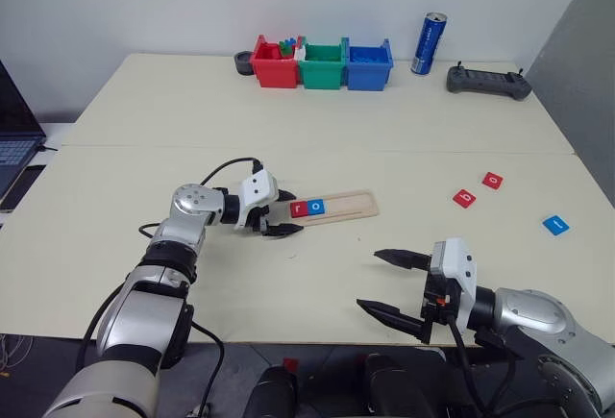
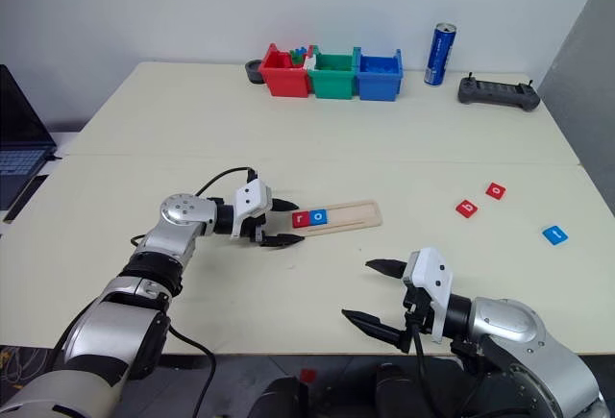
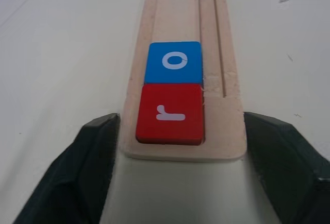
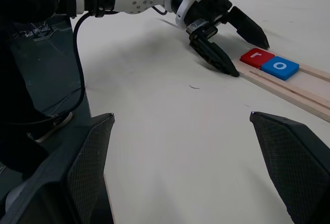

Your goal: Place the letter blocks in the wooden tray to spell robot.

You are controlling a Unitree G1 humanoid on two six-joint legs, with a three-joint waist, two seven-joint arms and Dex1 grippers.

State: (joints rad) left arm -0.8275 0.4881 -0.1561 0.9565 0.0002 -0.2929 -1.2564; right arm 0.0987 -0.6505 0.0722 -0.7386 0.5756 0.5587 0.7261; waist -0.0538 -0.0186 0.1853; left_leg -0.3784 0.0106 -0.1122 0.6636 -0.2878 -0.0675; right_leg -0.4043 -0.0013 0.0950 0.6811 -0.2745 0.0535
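Left wrist: wooden tray (image 3: 227, 54) between fingers (image 3: 87, 167).

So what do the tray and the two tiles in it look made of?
Tray: pale unfinished wood, going by the matte surface, a routed groove and slightly fuzzy cut edges. Red r tile and blue o tile: smooth, evenly coloured, slight sheen; painted wood or plastic, can't tell which.

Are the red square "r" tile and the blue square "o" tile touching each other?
Touching. The left wrist view shows the red "r" tile and blue "o" tile edge to edge, no gap.
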